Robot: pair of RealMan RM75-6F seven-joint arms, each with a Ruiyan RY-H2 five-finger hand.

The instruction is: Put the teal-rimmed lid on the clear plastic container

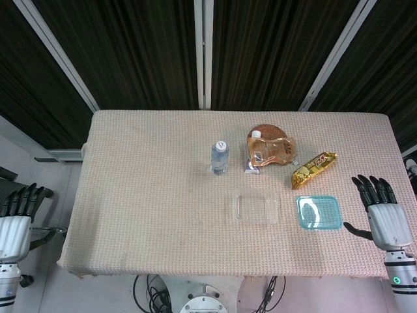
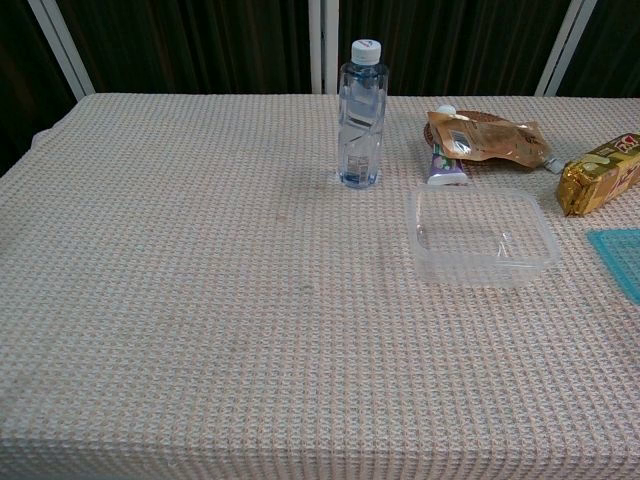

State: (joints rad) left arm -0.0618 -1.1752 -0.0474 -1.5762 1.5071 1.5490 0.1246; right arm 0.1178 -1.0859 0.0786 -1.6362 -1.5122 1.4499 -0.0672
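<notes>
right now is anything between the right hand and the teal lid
Nothing: in the head view only bare tablecloth separates the right hand from the teal-rimmed lid.

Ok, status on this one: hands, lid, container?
Left robot hand open, off the table's left edge; right robot hand open, above the table's right part. Teal-rimmed lid flat beside the clear container, not on it. Nothing between them.

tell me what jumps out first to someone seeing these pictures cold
The upright water bottle near the middle of the table stands out first, being the tallest thing there. To its right lie a brown pouch and a shiny gold snack pack, and nearer the front sit the empty clear container and, apart on its right, the teal-rimmed lid. Both hands hold nothing, the right hand above the table beside the lid, the left hand off the table at the far left.
</notes>
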